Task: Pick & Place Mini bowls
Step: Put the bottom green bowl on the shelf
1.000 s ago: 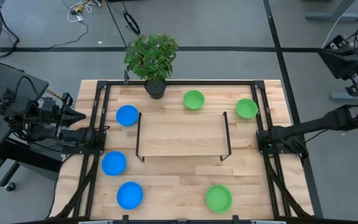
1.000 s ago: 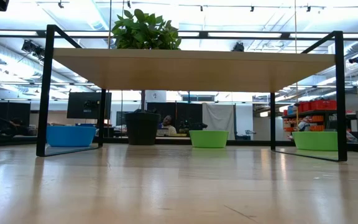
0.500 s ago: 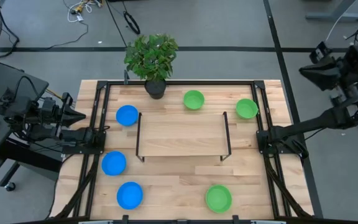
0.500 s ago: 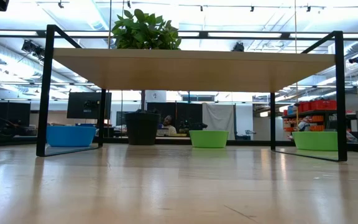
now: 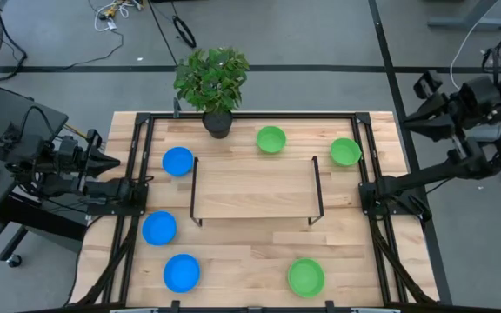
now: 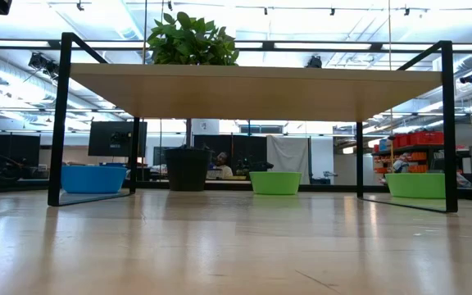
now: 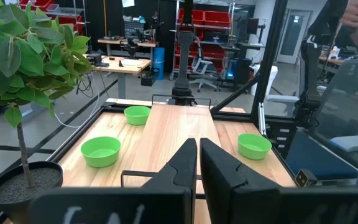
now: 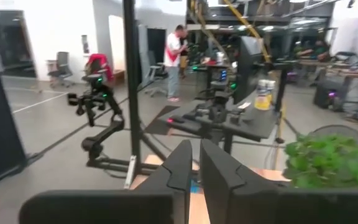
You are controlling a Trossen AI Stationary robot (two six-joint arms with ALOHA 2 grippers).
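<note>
Swinging in toward the table, the right gripper (image 5: 411,119), fingers together like the left gripper's (image 5: 111,163), faces mini bowls (image 5: 270,139) that look light, stiff, slick, best pinched at the rim.

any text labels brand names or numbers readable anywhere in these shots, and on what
None can be read.
Mini bowls, plant pot, wooden table: no print visible.
Left pincer: pale marks on the dark body below it, too blurred to read.
Red bins on the room's shelves: any labels too small to read.
Yellow-banded container on a desk: blurred, unreadable.
</note>
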